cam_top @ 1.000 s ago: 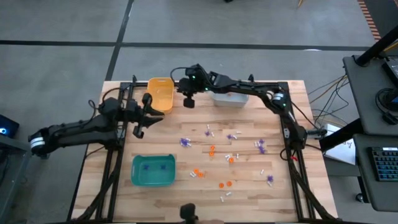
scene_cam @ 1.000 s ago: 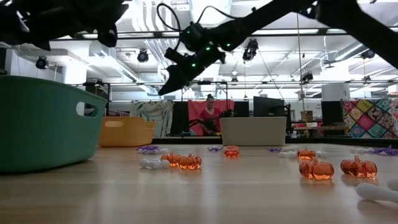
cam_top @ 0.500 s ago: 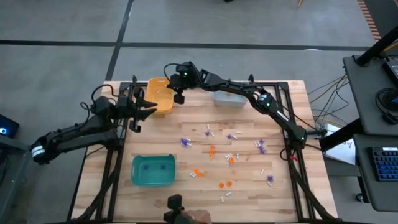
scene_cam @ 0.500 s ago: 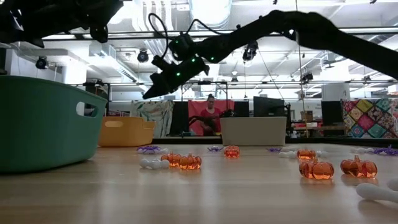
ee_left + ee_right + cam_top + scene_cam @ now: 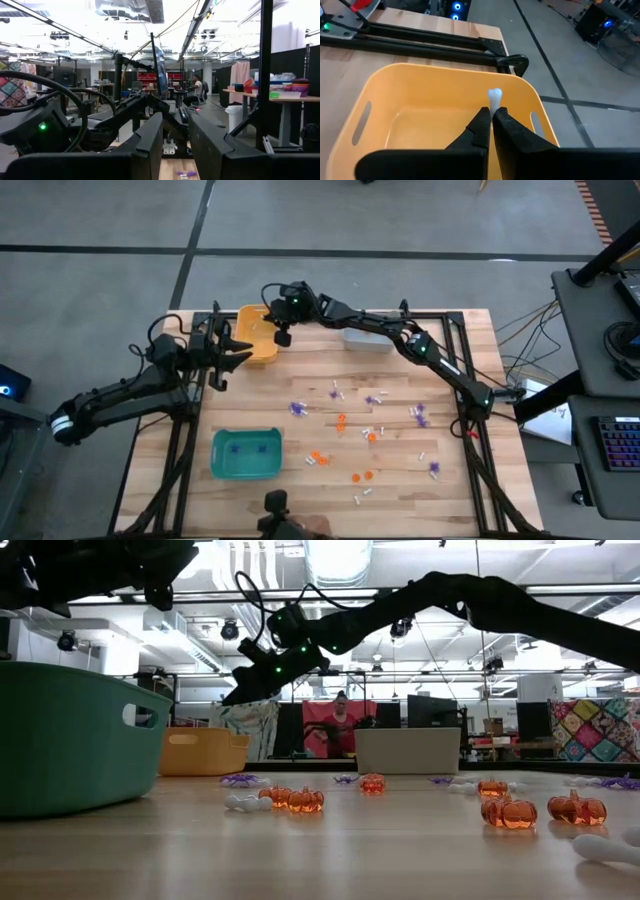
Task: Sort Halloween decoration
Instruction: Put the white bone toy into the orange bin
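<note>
right gripper [image 5: 491, 116]: I have it pinching a white trinket [image 5: 494, 97] over the yellow bin [image 5: 380, 95]
left gripper [image 5: 228, 352]: I see jaws spread, empty

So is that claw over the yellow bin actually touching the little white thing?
Touching. In the right wrist view the right gripper has its fingertips pinched on the small white trinket, held above the orange-yellow bin.

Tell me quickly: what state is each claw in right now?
Left claw: open, holding nothing, beside the yellow bin.
Right claw: shut on a small white trinket, above the yellow bin.
</note>
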Controlling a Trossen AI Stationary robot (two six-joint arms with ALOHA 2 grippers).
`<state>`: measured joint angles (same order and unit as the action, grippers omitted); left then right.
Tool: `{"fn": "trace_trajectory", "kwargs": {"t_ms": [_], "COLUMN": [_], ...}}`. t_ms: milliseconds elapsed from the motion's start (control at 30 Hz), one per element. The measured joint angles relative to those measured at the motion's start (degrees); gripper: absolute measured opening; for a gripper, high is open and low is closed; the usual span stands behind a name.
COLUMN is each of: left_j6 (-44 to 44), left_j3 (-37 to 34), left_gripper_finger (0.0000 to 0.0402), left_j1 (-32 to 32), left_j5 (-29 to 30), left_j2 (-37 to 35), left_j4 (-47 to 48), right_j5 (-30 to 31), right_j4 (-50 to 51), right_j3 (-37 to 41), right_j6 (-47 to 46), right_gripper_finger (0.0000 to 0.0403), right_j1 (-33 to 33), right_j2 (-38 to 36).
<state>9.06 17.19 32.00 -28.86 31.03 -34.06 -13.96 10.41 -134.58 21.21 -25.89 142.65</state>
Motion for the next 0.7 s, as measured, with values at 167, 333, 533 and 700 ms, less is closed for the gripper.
{"fn": "trace_trajectory", "kwargs": {"t_ms": [167, 333, 533, 700], "left_j6": [0.0, 0.0, 0.1, 0.6], "left_j3": [0.0, 0.0, 0.0, 0.0], "left_gripper_finger": [0.0076, 0.0076, 0.0076, 0.0076], "left_j1": [0.0, 0.0, 0.0, 0.0], "left_j5": [0.0, 2.0, 2.5, 2.5], "left_j2": [0.0, 0.0, 0.0, 0.0], "left_j4": [0.0, 0.0, 0.0, 0.9], "right_j5": [-1.7, -2.1, -1.5, -1.5], "right_j4": [0.0, 0.0, 0.0, 0.0], "right_j3": [0.0, 0.0, 0.1, 0.1], "right_j6": [-4.4, -9.3, -11.5, -12.0], "right_gripper_finger": [0.0017, 0.0052, 0.0098, 0.0116], "right_j1": [0.3, 1.3, 1.7, 1.7], "right_j2": [0.0, 0.0, 0.0, 0.0]}}
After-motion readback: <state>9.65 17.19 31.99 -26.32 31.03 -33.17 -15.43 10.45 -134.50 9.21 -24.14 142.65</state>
